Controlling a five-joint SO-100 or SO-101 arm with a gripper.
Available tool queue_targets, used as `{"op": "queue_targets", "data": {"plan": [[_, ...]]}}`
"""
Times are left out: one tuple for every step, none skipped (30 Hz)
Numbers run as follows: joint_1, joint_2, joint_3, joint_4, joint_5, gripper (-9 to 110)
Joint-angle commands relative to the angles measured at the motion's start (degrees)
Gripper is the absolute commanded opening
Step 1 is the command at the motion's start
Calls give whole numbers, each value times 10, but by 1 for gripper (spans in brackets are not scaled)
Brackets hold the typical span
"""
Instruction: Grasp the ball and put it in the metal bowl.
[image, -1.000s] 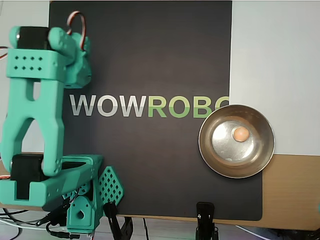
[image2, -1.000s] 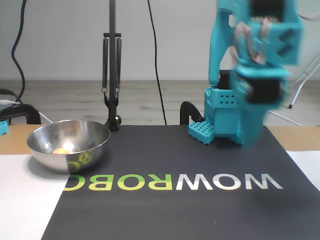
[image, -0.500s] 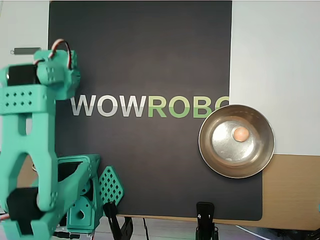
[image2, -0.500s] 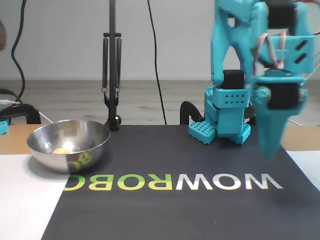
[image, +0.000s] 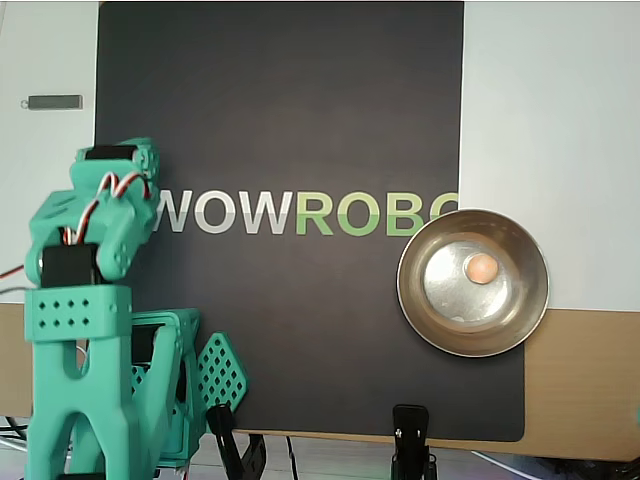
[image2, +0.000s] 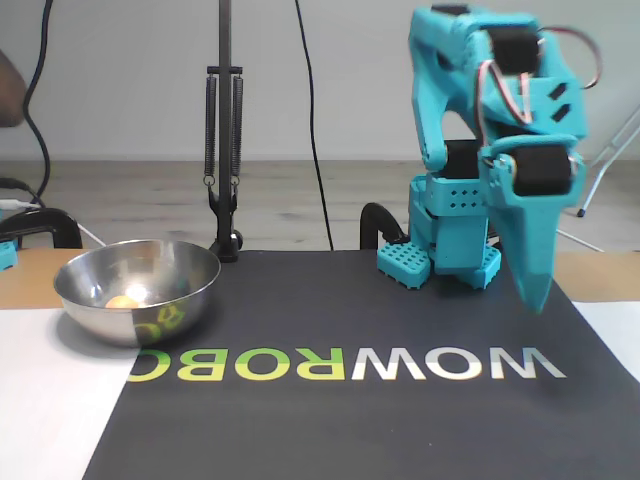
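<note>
The peach-tan ball (image: 482, 267) lies inside the metal bowl (image: 415, 300), a little off the middle of its flat bottom. In the fixed view the ball (image2: 122, 301) shows low in the bowl (image2: 150, 322), at the left of the black mat. The teal arm (image: 85, 300) stands far from the bowl, on the opposite side of the mat. My gripper (image2: 535, 300) points down at a tilt above the mat near the letter W. Its fingers meet in one tapered point, shut, with nothing between them. From overhead the wrist (image: 105, 200) hides the fingertips.
A black mat (image: 300, 120) with WOWROBO lettering covers most of the table. A black lamp stand with springs (image2: 223, 150) rises behind the bowl. Clamps (image: 410, 440) grip the table edge. A small grey bar (image: 52, 101) lies on the white surface.
The arm has folded back toward its base and the gripper has tilted outward from pointing down. Ball and bowl have not moved.
</note>
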Motion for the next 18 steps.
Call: {"op": "queue_targets", "data": {"plan": [[2,83,52,-38,-2,0],[2,107,70,-50,-2,0],[3,133,90,-62,-2,0],[4,157,108,-72,-3,0],[10,181,127,-81,-3,0],[15,205,143,-91,-3,0],[19,228,160,-100,-3,0],[22,250,176,-109,-3,0],[25,271,192,-117,-3,0],[30,293,207,-125,-3,0],[33,314,223,-133,-3,0],[33,334,239,-141,-3,0],[33,355,256,-148,-3,0],[35,375,272,-155,-3,0],[36,395,288,-162,-3,0],[36,413,304,-167,-3,0],[36,431,320,-172,-4,0],[36,441,323,-169,-4,0]]}}
